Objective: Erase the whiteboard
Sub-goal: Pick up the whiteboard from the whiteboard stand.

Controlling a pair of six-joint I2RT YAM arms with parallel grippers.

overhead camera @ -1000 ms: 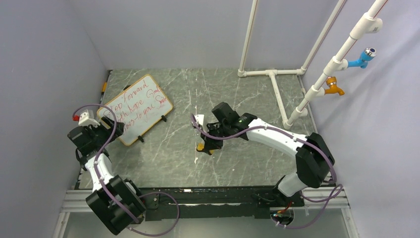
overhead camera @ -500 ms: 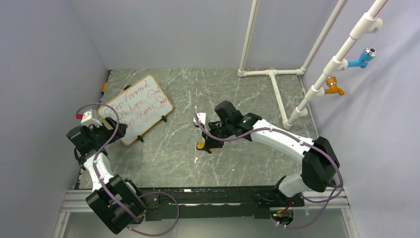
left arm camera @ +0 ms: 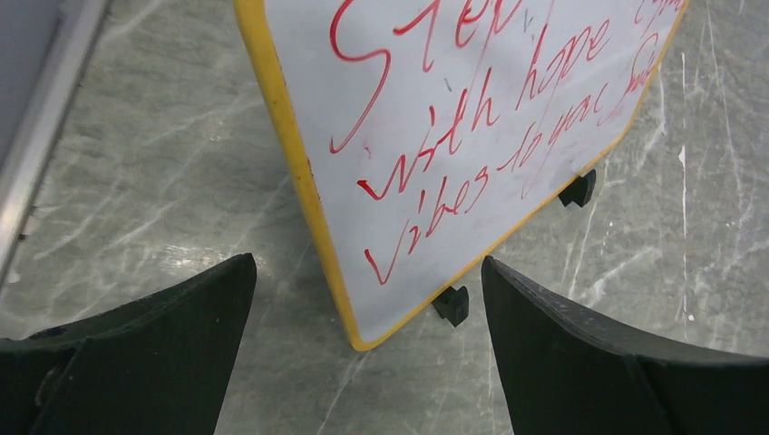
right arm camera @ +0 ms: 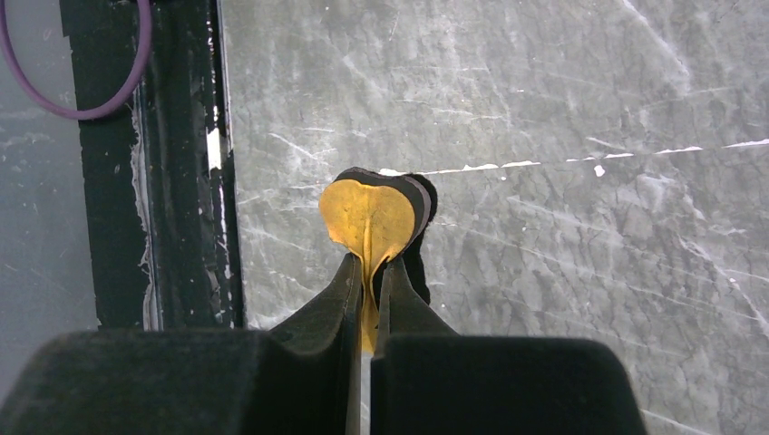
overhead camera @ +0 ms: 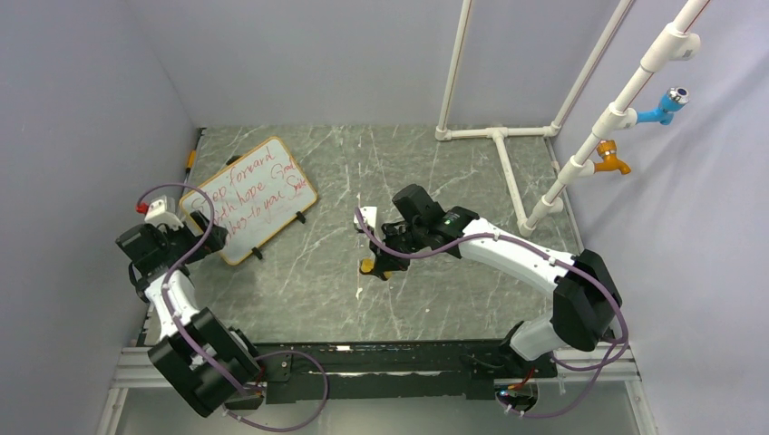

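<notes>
The whiteboard (overhead camera: pixel 250 197), white with a tan-orange frame and red handwriting, stands propped on small black feet at the left of the table. In the left wrist view its lower corner (left arm camera: pixel 426 181) is just ahead of my left gripper (left arm camera: pixel 367 340), which is open and empty. That gripper (overhead camera: pixel 175 243) sits at the board's near-left corner. My right gripper (overhead camera: pixel 379 263) is at the table's middle, shut on a small orange piece with a black backing (right arm camera: pixel 372 217), pinched and folded between the fingers. It also shows in the top view (overhead camera: pixel 366 267).
A white pipe frame (overhead camera: pixel 494 136) lies on the table at the back right, with a slanted pipe (overhead camera: pixel 617 113) carrying a blue and an orange tap. Walls close in left, back and right. A black rail (overhead camera: pixel 381 349) runs along the near edge.
My left arm has barely moved and is still at the whiteboard's near corner. The right arm and the orange piece hold nearly still.
</notes>
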